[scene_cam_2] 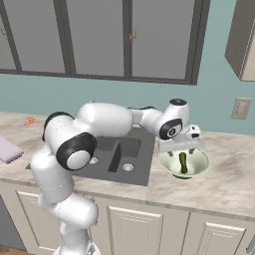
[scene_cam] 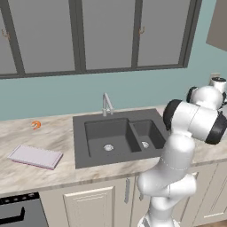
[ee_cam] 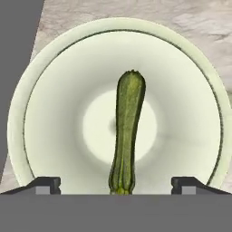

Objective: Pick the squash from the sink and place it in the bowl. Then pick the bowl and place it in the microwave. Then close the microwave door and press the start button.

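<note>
Squash [ee_cam: 128, 136] lying in the bowl [ee_cam: 50, 72], stem end toward 6 o'clock in the hand view, tip toward 12. Bowl resting on the tabletop [scene_cam_2: 229, 174] just beside the sink [scene_cam_2: 122, 154], at its 3 o'clock in the right base view. Tool [ee_cam: 116, 185] poised directly above, tips spread wide on either side of the squash, gripping nothing. Likely next: taking the bowl by its rim. Risks, as judged: a shallow pinch on the smooth sloped wall slipping; tilting on the lift, rolling the squash out; nudging the bowl toward the sink edge.
</note>
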